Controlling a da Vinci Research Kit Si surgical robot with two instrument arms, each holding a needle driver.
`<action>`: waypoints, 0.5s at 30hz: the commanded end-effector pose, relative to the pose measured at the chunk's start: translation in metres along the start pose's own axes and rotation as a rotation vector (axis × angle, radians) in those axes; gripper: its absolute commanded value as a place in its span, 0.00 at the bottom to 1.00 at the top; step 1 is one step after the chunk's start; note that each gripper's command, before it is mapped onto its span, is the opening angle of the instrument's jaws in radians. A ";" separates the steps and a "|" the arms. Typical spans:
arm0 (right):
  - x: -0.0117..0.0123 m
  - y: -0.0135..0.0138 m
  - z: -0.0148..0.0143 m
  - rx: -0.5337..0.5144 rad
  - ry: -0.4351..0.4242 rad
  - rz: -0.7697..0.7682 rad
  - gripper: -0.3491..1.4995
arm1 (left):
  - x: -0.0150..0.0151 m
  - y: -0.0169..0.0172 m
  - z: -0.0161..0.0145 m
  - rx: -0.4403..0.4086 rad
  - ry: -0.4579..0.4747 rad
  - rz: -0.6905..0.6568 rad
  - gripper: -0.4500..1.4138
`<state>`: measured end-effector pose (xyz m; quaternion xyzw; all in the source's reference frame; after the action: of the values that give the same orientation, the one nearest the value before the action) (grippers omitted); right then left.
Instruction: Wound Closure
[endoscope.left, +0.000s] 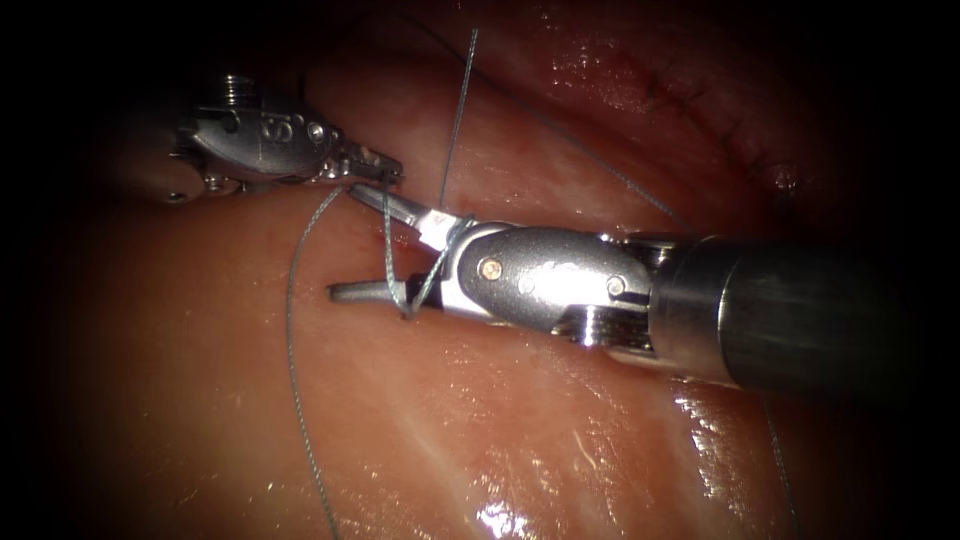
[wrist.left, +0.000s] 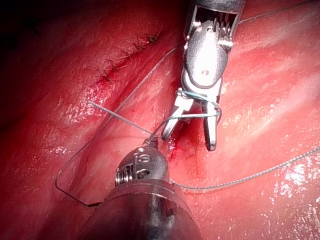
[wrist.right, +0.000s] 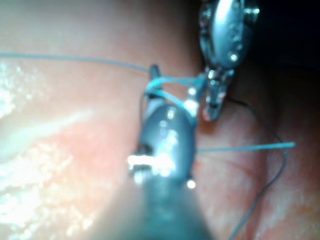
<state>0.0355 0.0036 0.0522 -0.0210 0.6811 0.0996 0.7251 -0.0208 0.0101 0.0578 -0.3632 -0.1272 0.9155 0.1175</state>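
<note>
Bench practice on the tissue (endoscope.left: 250, 400): the right tool (endoscope.left: 372, 242), jaws spread and grasping nothing, wears loops of thread (endoscope.left: 432, 262) around its neck, while the left tool (endoscope.left: 385, 172), clenched on the thread partway along, sits just beyond the right tool's upper jaw tip

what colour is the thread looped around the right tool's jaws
Pale blue-grey; the thin thread wound around the silver right tool shows best in the left wrist view.
</note>
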 end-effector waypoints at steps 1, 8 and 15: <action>-0.0005 0.0000 0.0006 -0.016 0.014 0.002 0.60 | -0.0002 0.0004 0.0009 -0.005 0.003 0.001 0.00; 0.0001 0.0013 0.0002 -0.139 0.073 0.014 0.60 | -0.0001 0.0023 0.0008 -0.014 0.010 0.004 0.00; -0.0003 0.0020 -0.0009 -0.230 0.073 0.063 0.56 | 0.0001 0.0047 0.0000 -0.020 0.014 0.010 0.00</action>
<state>0.0336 0.0059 0.0520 -0.0873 0.6919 0.2000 0.6882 -0.0210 0.0061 0.0554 -0.3725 -0.1319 0.9119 0.1106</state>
